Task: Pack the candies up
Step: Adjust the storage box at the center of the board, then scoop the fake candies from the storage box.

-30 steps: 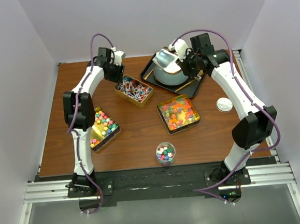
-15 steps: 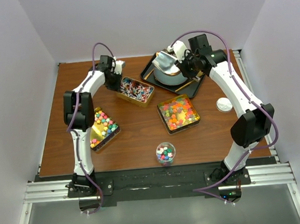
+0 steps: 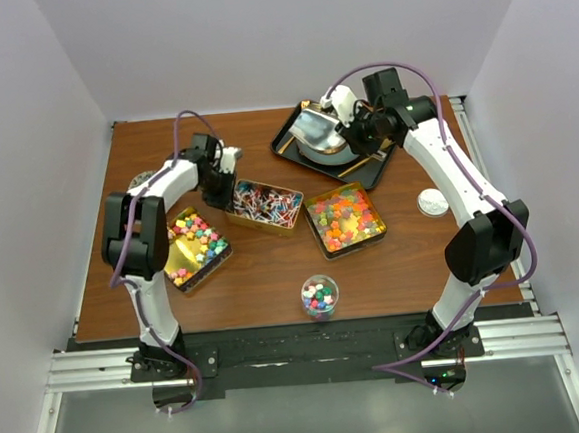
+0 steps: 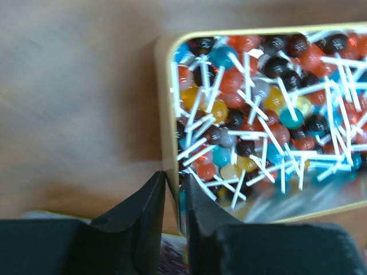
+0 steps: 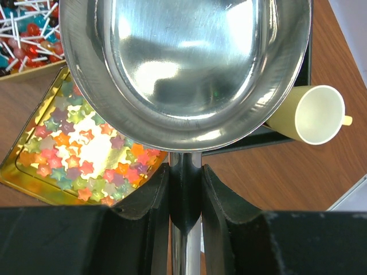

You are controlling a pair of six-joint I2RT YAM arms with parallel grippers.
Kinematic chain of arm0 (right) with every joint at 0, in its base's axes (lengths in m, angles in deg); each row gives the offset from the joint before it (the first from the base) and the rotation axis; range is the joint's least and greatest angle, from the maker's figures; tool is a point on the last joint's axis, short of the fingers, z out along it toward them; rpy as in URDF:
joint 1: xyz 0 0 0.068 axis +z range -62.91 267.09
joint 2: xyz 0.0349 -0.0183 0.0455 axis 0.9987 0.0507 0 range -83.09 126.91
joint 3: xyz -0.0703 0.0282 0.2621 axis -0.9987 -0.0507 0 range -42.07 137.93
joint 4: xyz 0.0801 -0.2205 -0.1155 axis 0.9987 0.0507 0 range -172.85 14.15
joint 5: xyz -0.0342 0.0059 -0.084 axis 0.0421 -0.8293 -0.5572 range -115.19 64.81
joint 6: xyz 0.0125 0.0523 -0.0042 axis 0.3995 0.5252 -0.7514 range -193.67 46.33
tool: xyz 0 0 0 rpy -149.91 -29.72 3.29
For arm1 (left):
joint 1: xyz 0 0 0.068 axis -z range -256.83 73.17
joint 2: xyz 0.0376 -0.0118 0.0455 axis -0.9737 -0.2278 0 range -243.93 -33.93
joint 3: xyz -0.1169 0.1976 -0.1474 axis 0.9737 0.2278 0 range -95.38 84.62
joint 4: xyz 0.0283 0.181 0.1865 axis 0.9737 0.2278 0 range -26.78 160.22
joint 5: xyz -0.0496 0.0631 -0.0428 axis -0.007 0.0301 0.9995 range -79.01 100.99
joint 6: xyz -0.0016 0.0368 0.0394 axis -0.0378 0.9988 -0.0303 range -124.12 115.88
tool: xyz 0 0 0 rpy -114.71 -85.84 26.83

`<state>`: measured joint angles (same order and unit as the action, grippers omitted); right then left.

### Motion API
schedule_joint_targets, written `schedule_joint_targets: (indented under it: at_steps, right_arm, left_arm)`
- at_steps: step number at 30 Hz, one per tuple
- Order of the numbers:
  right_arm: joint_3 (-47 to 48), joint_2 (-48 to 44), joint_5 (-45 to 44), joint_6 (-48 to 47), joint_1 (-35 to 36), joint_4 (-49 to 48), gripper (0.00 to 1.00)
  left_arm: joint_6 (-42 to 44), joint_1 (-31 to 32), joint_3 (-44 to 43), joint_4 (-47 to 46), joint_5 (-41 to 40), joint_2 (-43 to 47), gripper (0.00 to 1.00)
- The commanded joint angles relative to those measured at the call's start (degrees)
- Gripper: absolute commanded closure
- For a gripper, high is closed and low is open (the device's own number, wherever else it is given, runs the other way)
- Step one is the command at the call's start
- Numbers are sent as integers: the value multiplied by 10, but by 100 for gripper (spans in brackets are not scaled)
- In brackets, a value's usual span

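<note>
Left gripper (image 4: 174, 179) pinched on the lollipop tin's (image 4: 164, 114) end wall, with lollipops (image 4: 258, 114) and the tin's long axis running off to its right; right gripper (image 5: 185, 177) clamped on the scoop (image 5: 183, 63) handle, gummies (image 5: 86, 149) just nearward of the bowl.

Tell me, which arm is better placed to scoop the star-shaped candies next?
Right. The right gripper is shut on the handle of the steel scoop, near the star-shaped candies. The left gripper pinches the wall of the lollipop tin and carries no tool.
</note>
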<state>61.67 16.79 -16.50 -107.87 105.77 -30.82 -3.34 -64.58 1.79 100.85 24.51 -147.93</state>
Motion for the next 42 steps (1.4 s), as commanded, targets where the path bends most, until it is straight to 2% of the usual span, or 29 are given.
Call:
schedule_joint_targets:
  at_steps: [1, 3, 6, 12, 16, 20, 21, 24, 30, 34, 42]
  right_arm:
    - [18, -5, 19, -35, 16, 4, 100]
    - [28, 7, 18, -40, 23, 14, 100]
    - [47, 20, 18, -39, 24, 32, 100]
    - [29, 9, 18, -32, 29, 32, 100]
    - [3, 1, 22, -60, 29, 43, 100]
    - [5, 5, 33, -156, 31, 89, 100]
    - [12, 9, 35, -204, 32, 104, 100]
    - [73, 39, 27, -299, 36, 171, 100]
    - [216, 137, 3, -418, 54, 315, 100]
    - [233, 170, -52, -475, 92, 352, 100]
    - [273, 233, -223, -511, 145, 388, 100]
  left_arm:
    - [-80, 32, 63, -15, 34, 82, 68]
    - [-101, 43, 97, -15, 35, 96, 59]
    - [-128, 51, 122, -19, 66, 118, 54]
    - [-117, 73, 113, -32, 115, 117, 53]
    - [-104, 77, 101, -42, 145, 125, 51]
    - [-71, 70, 88, -12, 139, 159, 48]
    - [-64, 66, 89, 3, 136, 176, 46]
    - [-49, 34, 104, 13, 147, 207, 44]
    - [-47, -16, 140, -19, 135, 244, 44]
    - [-10, -20, 133, -20, 118, 247, 43]
    - [-29, -30, 160, -37, 108, 250, 43]
